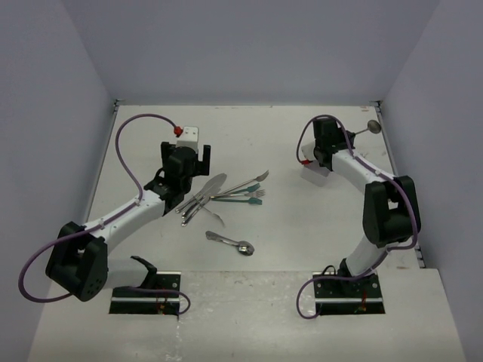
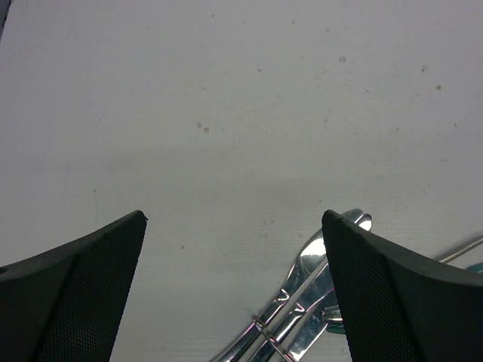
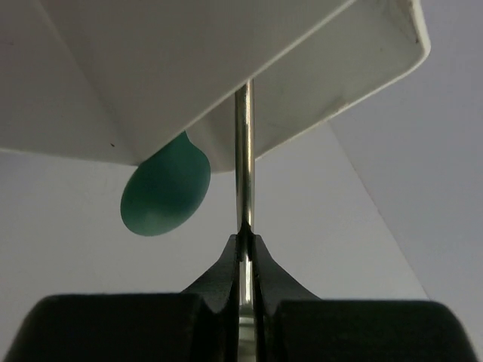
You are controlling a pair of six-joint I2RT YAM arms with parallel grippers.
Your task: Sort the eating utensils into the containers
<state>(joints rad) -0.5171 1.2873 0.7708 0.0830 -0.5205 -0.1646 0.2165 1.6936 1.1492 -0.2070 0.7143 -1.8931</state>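
Left pincer [image 2: 234,220]: we are seeing it spread wide, holding nothing, hovering just left of the heap of cutlery [image 1: 223,194] on the tabletop [image 1: 287,249]. In its wrist view, silver handles [image 2: 298,309] from the heap are showing beside one of its fingers [image 2: 392,294] and partly behind it.

The heap: we are counting mostly silver pieces crossing one another, with teal pieces [image 1: 240,197] pointing out to the heap's right. One silver spoon [image 1: 231,241] is lying apart, on the side of the heap nearer the arm bases.

Right pincer [image 3: 245,241]: it is working well to the right of the heap, and it is clamping tight on the thin stem of a silver utensil [image 3: 244,151]. The stem is running up to the edge of the white box [image 3: 339,68], and its far end is hiding behind it in the wrist view. A teal spoon bowl [image 3: 166,192] is showing below the box's edge, just left of the stem. We cannot tell which compartment either piece is in.
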